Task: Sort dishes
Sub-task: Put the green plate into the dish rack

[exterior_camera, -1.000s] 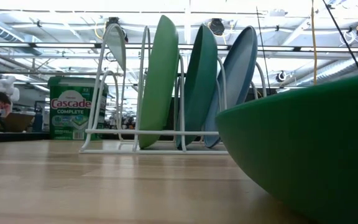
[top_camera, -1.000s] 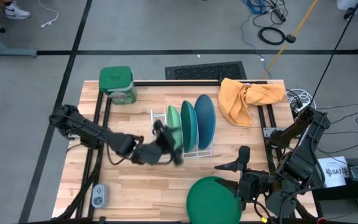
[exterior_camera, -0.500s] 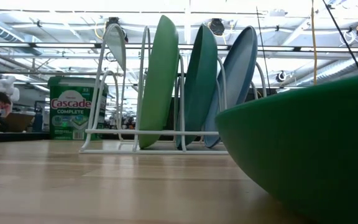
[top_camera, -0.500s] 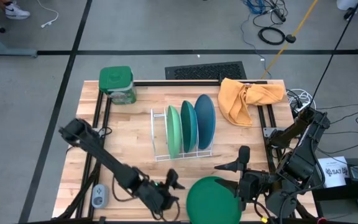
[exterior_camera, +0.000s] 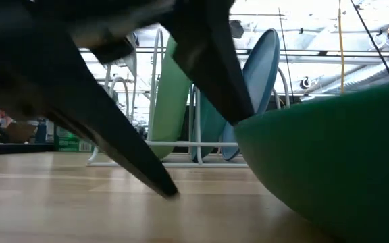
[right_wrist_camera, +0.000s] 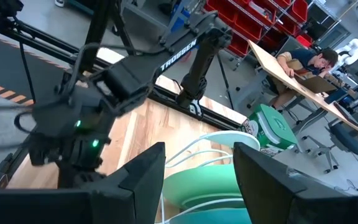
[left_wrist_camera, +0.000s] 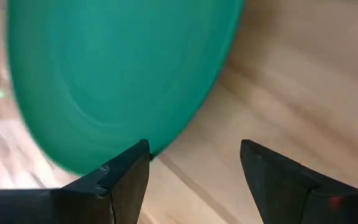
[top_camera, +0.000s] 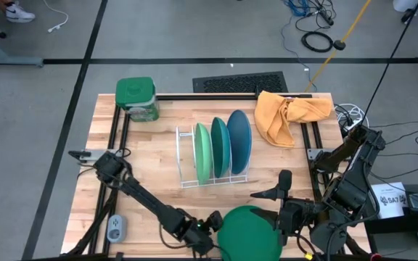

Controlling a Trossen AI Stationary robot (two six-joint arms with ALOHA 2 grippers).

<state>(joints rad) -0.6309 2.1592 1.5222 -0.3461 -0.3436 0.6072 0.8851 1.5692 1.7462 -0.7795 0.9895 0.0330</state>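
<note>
A dark green plate (top_camera: 249, 230) (exterior_camera: 329, 162) (left_wrist_camera: 104, 74) lies flat on the table near its near edge. The light green plate (top_camera: 203, 154), the teal plate (top_camera: 220, 148) and the blue plate (top_camera: 239, 141) stand on edge in the white wire rack (top_camera: 187, 181). My left gripper (top_camera: 210, 223) (exterior_camera: 208, 155) (left_wrist_camera: 194, 165) is open, low at the dark green plate's left rim. One fingertip (exterior_camera: 171, 192) is down at the tabletop. My right gripper (top_camera: 273, 187) (right_wrist_camera: 197, 180) is open and waits over the plate's far right side. My left gripper comes in low from the table's left, and one finger (left_wrist_camera: 132, 168) is at the dark green plate's left rim (left_wrist_camera: 160, 146). Whether it touches the rim cannot be told. The plate lies flat on the table.
A green lidded tub (top_camera: 136, 98) stands at the far left corner and an orange cloth (top_camera: 289, 116) lies at the far right. A small grey device (top_camera: 116, 228) sits near the near left edge. A person (right_wrist_camera: 303, 59) sits at a desk beyond the table.
My left arm has swung from beside the rack toward the table's near edge and come down low, ending at the dark green plate's left rim. Its fingers now fill the low view. The plates and my right arm have stayed put.
</note>
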